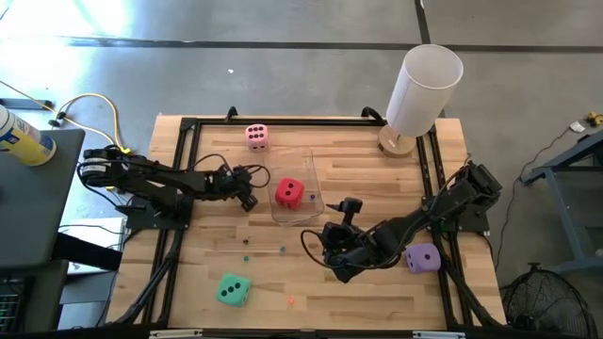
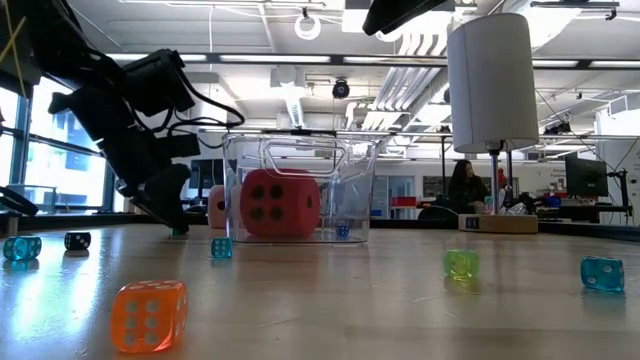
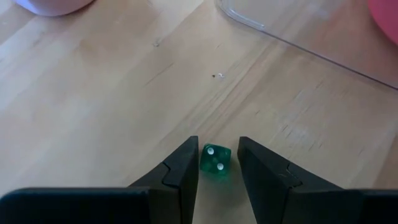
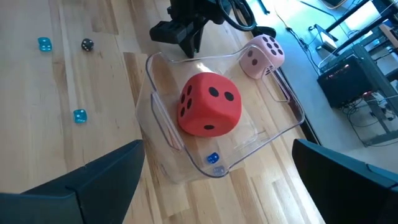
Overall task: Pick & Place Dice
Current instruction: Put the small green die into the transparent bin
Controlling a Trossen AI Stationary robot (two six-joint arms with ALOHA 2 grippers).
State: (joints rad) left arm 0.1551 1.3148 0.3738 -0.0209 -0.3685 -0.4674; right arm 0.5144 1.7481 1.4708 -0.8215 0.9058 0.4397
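Straddling a tiny green die (image 3: 215, 163) on the bench (image 1: 377, 179), the left gripper (image 3: 216, 163) has its jaws narrowly apart, a finger on either side; whether they already touch it cannot be told. It sits just beside the clear plastic bin (image 1: 314, 188), where the red die (image 1: 289, 193) and a small blue die (image 4: 212, 158) lie. The pink die (image 1: 256, 137) rests beyond the bin, the purple die (image 1: 423, 258) near the right arm, the teal die (image 1: 233, 289) at the near edge. The right gripper (image 1: 344, 264) hovers with jaws wide apart and empty, facing the bin. If the left arm is to lift the small die, a good close would seem to need the jaws low, square on 2 flat faces, then a straight lift clear of the bin wall. It could squirt out from a corner pinch.
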